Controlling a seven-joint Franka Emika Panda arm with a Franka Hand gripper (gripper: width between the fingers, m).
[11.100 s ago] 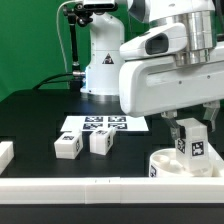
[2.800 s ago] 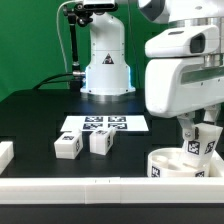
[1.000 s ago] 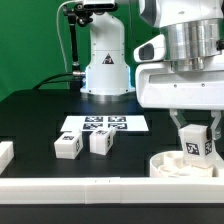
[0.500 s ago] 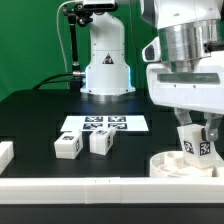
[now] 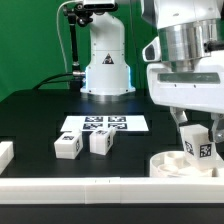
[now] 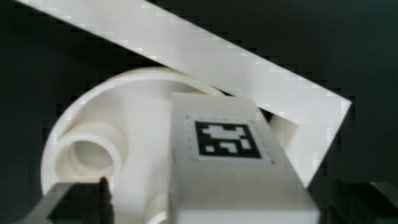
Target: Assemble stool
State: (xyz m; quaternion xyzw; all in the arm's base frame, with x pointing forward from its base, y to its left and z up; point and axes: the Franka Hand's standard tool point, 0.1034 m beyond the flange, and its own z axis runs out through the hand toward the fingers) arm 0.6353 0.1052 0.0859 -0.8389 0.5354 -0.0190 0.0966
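The round white seat (image 5: 172,166) lies on the black table at the exterior view's right, against the front border bar. My gripper (image 5: 197,137) is open around a tagged white leg (image 5: 198,146) that stands upright on the seat's top. In the wrist view the leg (image 6: 231,160) is between my dark fingers (image 6: 75,203), with the seat (image 6: 111,120) right behind it. Two more legs (image 5: 68,146) (image 5: 101,142) lie loose on the table to the exterior view's left.
The marker board (image 5: 105,124) lies flat behind the two loose legs. A long white border bar (image 5: 90,187) runs along the table's front edge; it also shows in the wrist view (image 6: 231,55). A short white bar (image 5: 5,153) sits at the far left. The robot base (image 5: 105,60) stands at the back.
My gripper has stayed over the seat with the leg in it. It has turned the leg and shifted slightly toward the exterior view's right. The loose legs have not moved.
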